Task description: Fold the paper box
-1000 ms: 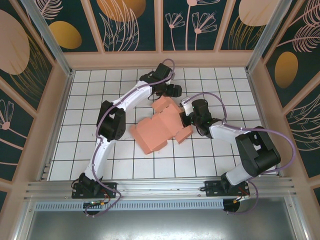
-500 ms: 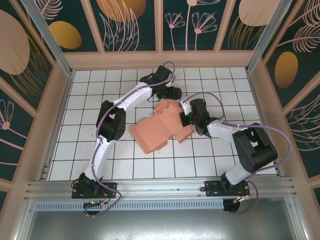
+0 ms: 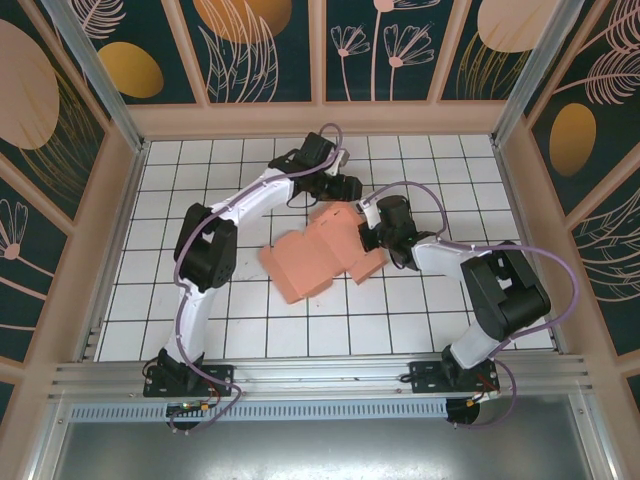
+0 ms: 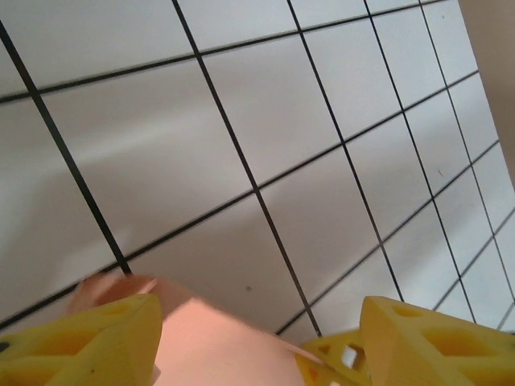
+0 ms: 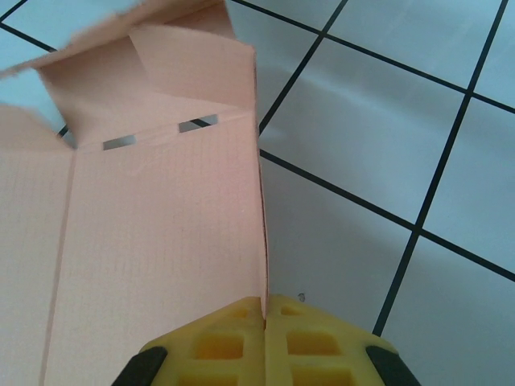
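Salmon-pink card paper box point(image 3: 318, 258) lies part-creased mid white gridded tabletop point(image 3: 160, 300); right fingers point(image 5: 225, 346) pinched together on its 3 o'clock edge, likely anchoring it (thin card slides), while left fingers point(image 4: 88, 342) stand apart astride the 12 o'clock flap, seemingly ready to fold.

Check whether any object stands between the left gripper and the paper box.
Nothing visible does. The left gripper is open, with a corner of the paper box between its fingers; the right gripper is shut on the box's other edge.
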Available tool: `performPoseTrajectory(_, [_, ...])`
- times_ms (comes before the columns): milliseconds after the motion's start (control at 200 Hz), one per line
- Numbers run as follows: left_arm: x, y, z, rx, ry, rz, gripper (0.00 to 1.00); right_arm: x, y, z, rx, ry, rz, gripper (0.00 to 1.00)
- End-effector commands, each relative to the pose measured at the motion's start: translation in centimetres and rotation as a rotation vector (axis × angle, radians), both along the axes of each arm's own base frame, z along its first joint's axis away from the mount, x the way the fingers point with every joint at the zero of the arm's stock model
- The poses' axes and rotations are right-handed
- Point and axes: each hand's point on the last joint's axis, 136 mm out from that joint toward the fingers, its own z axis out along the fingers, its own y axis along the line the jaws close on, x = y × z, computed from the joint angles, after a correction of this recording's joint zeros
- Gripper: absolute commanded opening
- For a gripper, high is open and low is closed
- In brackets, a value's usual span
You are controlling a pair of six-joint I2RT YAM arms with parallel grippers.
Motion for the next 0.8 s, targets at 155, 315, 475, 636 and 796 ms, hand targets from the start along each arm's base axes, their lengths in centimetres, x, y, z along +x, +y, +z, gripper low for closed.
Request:
performPoseTrajectory(155, [-1.9, 0.2, -0.6, -0.038, 0.067, -0.002, 0.65, 1.3, 0.2, 1.1, 0.023, -0.031, -0.04, 0.0])
performPoseTrajectory(315, [-1.0, 0.9, 2.3, -0.054, -0.031, 0.058, 0.77, 1.3, 0.2, 1.2, 0.022, -0.033, -0.041, 0.0])
performPoseTrajectory(475, [0.0, 2.1, 5.6, -0.054, -0.125, 0.132, 0.93, 1.4, 0.0, 1.2, 0.021, -0.035, -0.048, 0.0])
performPoseTrajectory(636, [-0.7, 1.9, 5.8, -0.062, -0.124, 0.092, 0.99, 1.3, 0.0, 1.1, 0.021, -0.033, -0.047, 0.0])
performPoseTrajectory(796, [-1.8, 1.5, 3.9, -0.082, -0.053, 0.065, 0.92, 1.2, -0.1, 1.1, 0.019, -0.031, -0.048, 0.0])
